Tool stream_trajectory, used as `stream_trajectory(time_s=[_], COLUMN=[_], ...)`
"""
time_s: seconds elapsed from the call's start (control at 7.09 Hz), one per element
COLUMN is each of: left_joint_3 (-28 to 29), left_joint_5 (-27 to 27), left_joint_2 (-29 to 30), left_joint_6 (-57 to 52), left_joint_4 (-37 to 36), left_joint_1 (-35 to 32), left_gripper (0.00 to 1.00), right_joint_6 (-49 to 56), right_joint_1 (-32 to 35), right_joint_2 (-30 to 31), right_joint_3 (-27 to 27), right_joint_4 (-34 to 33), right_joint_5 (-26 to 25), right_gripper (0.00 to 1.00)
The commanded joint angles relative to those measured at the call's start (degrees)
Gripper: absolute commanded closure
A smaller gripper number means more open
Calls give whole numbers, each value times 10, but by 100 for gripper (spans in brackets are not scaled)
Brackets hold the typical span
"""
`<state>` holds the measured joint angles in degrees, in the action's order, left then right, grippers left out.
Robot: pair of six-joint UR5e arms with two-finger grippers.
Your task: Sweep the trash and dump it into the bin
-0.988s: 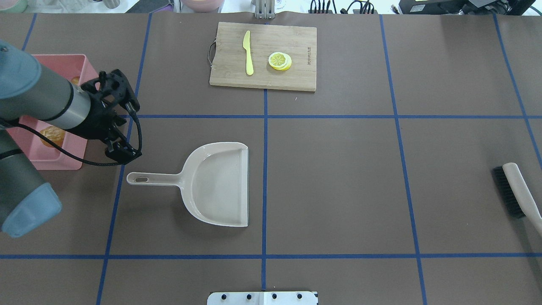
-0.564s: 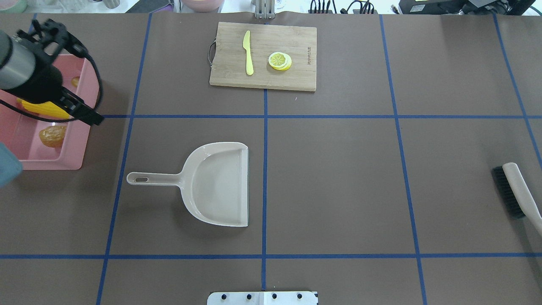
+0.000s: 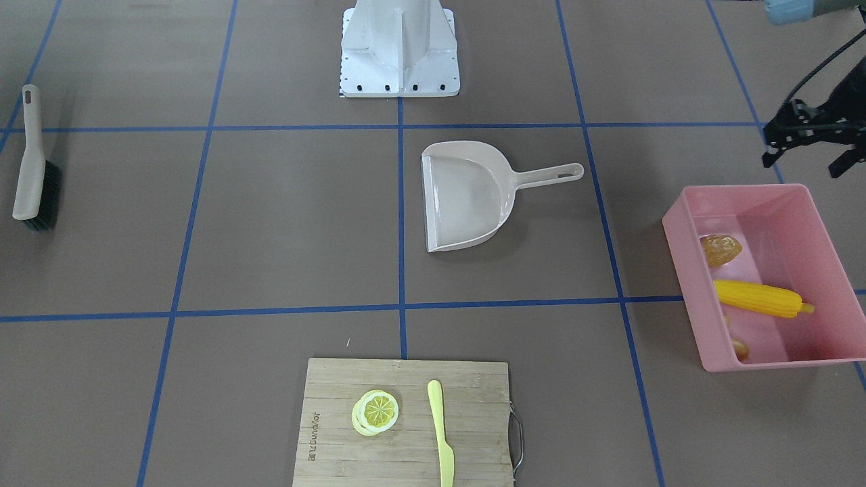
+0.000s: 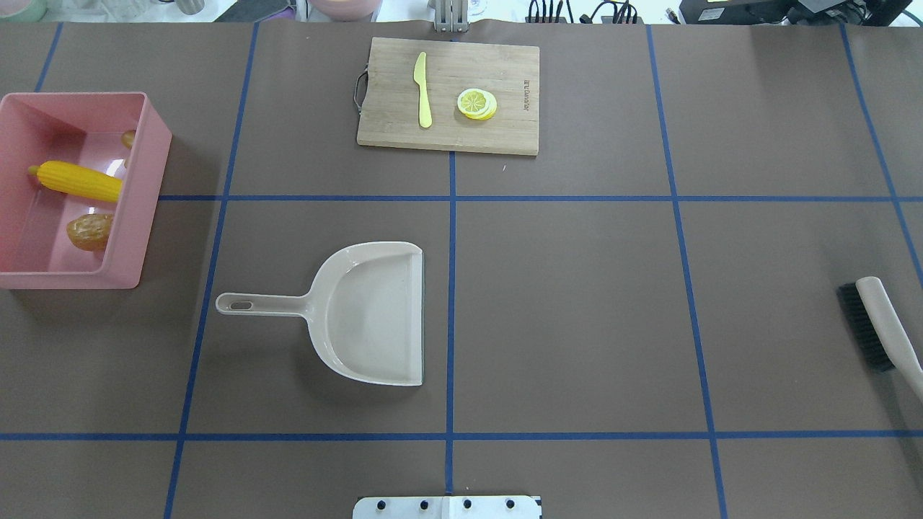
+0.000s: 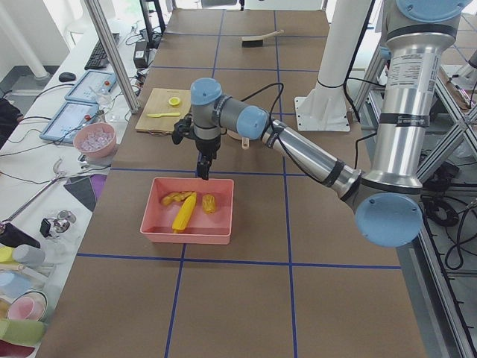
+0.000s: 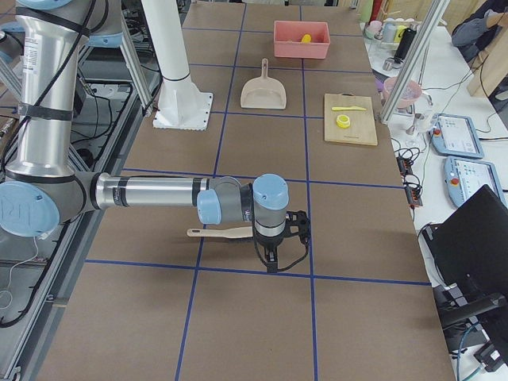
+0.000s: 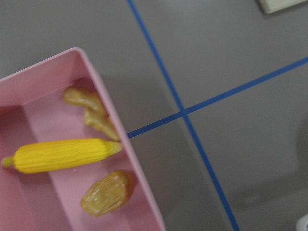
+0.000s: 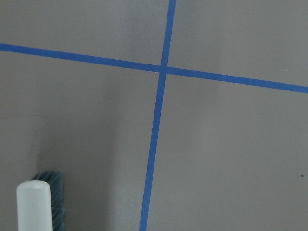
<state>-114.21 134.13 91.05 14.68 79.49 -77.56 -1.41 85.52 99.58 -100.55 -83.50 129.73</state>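
The pink bin stands at the table's left edge. In it lie the yellow corn cob, the brown potato and the tan ginger root. The left wrist view looks down on the corn, the potato and the ginger. My left gripper hangs above the bin's rim, holding nothing; it is open. My right gripper hovers beside the brush; it is open.
The empty beige dustpan lies left of centre, handle towards the bin. The brush lies at the right edge. A wooden cutting board with a pale yellow knife and a lemon slice sits at the back.
My left arm has swung from beside the dustpan handle, across the bin, and out of the overhead view's left side. The bin's contents now show in full.
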Motion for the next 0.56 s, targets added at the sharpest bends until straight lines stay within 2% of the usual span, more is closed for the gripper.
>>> stream_trajectory(time_s=[0.0, 0.14, 0.28, 0.42], left_joint_3=[84, 106, 110, 112], left_joint_5=[25, 24, 25, 25], left_joint_2=[-27, -26, -28, -54], left_joint_6=[-1, -2, -36, -111], left_joint_4=[1, 2, 2, 1], left_joint_1=[-45, -48, -79, -97], left_gripper=[1, 1, 1, 1], right_joint_6=[0, 0, 0, 0], right_joint_1=[0, 0, 0, 0], right_joint_2=[0, 1, 1, 1], right_joint_3=[0, 0, 0, 0], right_joint_4=[0, 0, 0, 0], right_joint_5=[1, 0, 0, 0], right_gripper=[0, 0, 0, 0])
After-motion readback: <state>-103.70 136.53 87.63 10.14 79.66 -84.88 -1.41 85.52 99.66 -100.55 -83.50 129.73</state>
